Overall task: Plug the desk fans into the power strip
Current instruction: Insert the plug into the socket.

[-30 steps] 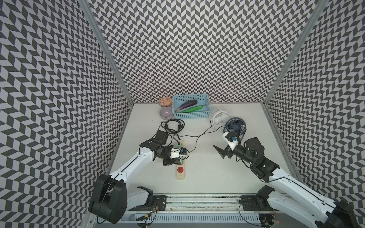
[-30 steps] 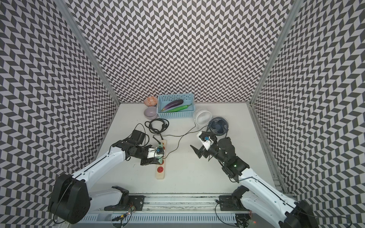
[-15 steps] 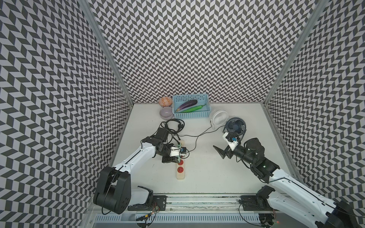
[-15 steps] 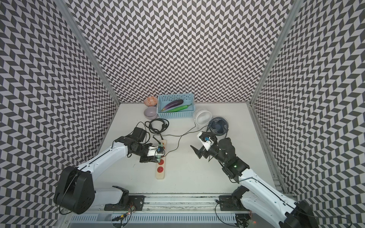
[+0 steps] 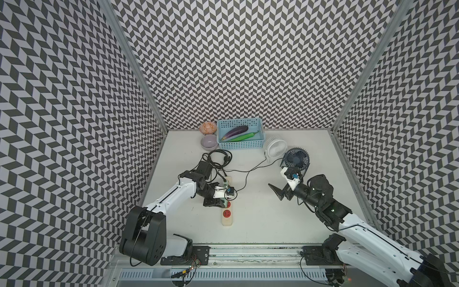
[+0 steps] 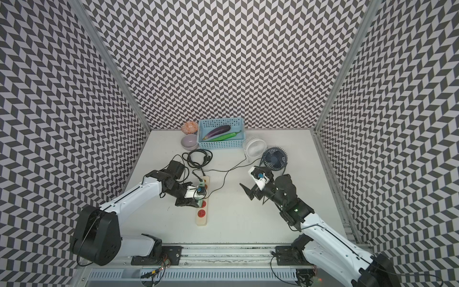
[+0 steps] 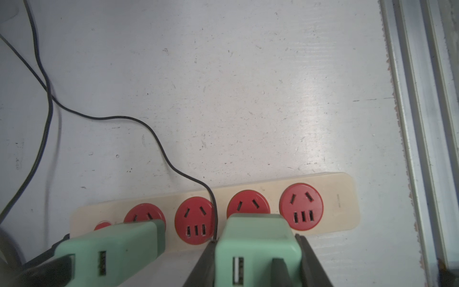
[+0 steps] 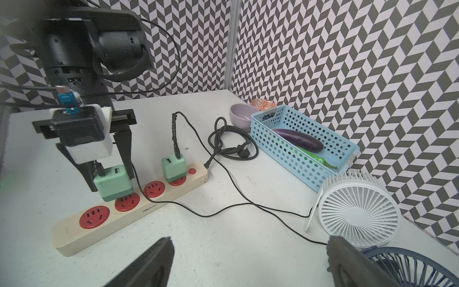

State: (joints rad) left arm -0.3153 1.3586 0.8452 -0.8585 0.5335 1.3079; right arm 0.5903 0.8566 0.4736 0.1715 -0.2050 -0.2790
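A: The left gripper (image 8: 109, 174) is clamped on the green adapter (image 8: 113, 184), upright over a red socket. Why?

B: Likely so the prongs meet the slots. The power strip (image 8: 74, 238) lies flat mid-table, while the right gripper (image 8: 248, 268) gapes idle near the white fan (image 8: 357, 213).

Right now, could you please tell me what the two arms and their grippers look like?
The left arm and right arm are alike: white links, black joints, thin black cables beside them. The left gripper and right gripper have dark tapered fingers on a black rail. Each wrist carries a black camera in a white mount with a blue connector.
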